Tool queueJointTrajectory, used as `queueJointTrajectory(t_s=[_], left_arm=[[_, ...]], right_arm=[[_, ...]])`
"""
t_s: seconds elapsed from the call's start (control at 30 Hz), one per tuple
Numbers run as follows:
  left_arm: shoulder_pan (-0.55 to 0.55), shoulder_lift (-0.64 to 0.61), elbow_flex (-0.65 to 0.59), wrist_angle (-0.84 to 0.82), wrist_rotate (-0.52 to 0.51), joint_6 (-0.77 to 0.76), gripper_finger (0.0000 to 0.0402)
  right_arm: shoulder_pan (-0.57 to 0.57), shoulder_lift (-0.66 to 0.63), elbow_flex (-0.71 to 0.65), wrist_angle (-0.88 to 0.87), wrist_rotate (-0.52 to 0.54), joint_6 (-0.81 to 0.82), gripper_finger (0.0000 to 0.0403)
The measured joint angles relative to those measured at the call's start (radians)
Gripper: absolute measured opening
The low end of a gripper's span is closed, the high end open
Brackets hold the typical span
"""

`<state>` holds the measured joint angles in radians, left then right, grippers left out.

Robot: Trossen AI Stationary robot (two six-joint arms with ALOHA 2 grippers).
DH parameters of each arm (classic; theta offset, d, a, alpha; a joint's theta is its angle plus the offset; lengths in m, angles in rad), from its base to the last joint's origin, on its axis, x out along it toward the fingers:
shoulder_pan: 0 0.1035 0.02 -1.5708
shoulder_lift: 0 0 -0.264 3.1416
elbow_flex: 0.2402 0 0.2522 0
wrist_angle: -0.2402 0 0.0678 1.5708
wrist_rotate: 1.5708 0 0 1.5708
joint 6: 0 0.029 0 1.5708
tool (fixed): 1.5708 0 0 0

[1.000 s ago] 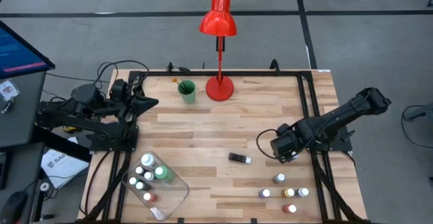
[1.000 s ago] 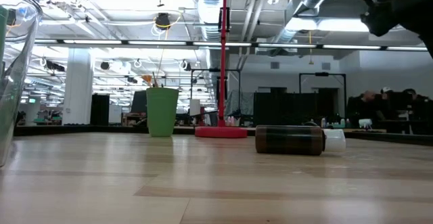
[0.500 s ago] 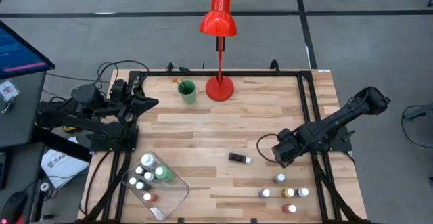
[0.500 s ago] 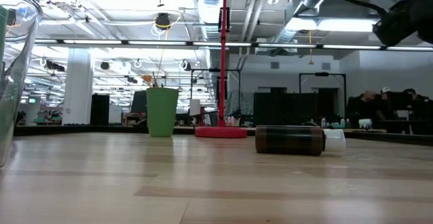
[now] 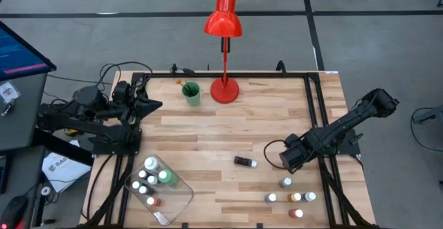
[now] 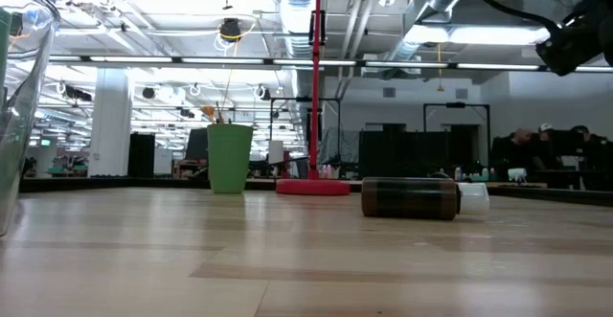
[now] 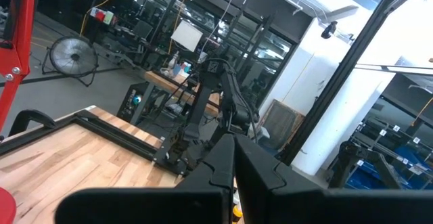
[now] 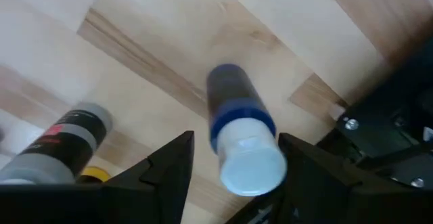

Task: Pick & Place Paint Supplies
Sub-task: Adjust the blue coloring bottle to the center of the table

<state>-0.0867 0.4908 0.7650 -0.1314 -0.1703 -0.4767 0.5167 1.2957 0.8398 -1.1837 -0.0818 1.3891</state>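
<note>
A blue paint bottle [image 8: 237,119] with a white cap [image 8: 252,162] stands upright on the wooden table [image 5: 208,135]. My right gripper [image 8: 237,173] points down over it, open, one finger on each side of the cap. It hangs at the table's right near part [image 5: 291,156]. Several more small bottles [image 5: 295,197] stand just nearer. A dark bottle [image 5: 244,162] lies on its side mid-table, also in the low view [image 6: 412,199]. My left gripper [image 5: 154,104] waits shut over the far left, holding nothing [image 7: 233,176].
A clear tray [image 5: 176,200] at the near left holds several bottles [image 5: 149,177]. A green cup [image 5: 191,94] with brushes and a red lamp's base [image 5: 224,89] stand at the far edge. A black rail [image 5: 320,129] runs along the right side. A grey bottle [image 8: 67,139] stands close to the blue one.
My right gripper has gone down and a little toward the table's near edge, closer to the group of small bottles. No bottle has moved.
</note>
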Motion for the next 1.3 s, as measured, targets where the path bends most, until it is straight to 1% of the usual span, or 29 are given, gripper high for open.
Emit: queueJointTrajectory(t_s=[0.07,0.2,0.23,0.43,0.53,0.63,0.7,0.8,0.93,1.1,1.3], left_arm=[[0.0,0.0,0.0,0.0,0.0,0.0,0.0002],[0.0,0.0,0.0,0.0,0.0,0.0,0.0002],[0.0,0.0,0.0,0.0,0.0,0.0,0.0002],[0.0,0.0,0.0,0.0,0.0,0.0,0.0002],[0.0,0.0,0.0,0.0,0.0,0.0,0.0002],[0.0,0.0,0.0,0.0,0.0,0.0,0.0002],[0.0,0.0,0.0,0.0,0.0,0.0,0.0002],[0.0,0.0,0.0,0.0,0.0,0.0,0.0002],[0.0,0.0,0.0,0.002,0.0,0.0,0.0002],[0.0,-0.012,0.0,0.006,0.0,0.0,0.0002],[0.0,-0.064,0.0,0.008,0.0,0.0,0.0002]], right_arm=[[-0.001,0.0,0.0,0.008,-0.004,0.0,0.0191],[-0.002,-0.001,0.002,0.011,-0.036,0.001,0.012],[-0.002,-0.001,0.002,0.011,-0.047,0.001,0.0107],[-0.005,0.001,0.016,0.01,-0.071,0.025,0.011],[-0.033,0.001,0.068,0.011,-0.064,0.019,0.011],[-0.085,0.001,0.144,0.013,-0.021,-0.027,0.011],[-0.138,0.02,0.205,0.013,-0.001,-0.077,0.011],[-0.217,0.088,0.312,0.008,0.006,-0.198,0.011],[-0.295,0.247,0.497,-0.018,0.015,-0.364,0.011],[-0.334,0.464,0.774,-0.092,0.035,-0.55,0.011],[-0.357,0.669,1.094,-0.175,0.075,-0.687,0.011]])
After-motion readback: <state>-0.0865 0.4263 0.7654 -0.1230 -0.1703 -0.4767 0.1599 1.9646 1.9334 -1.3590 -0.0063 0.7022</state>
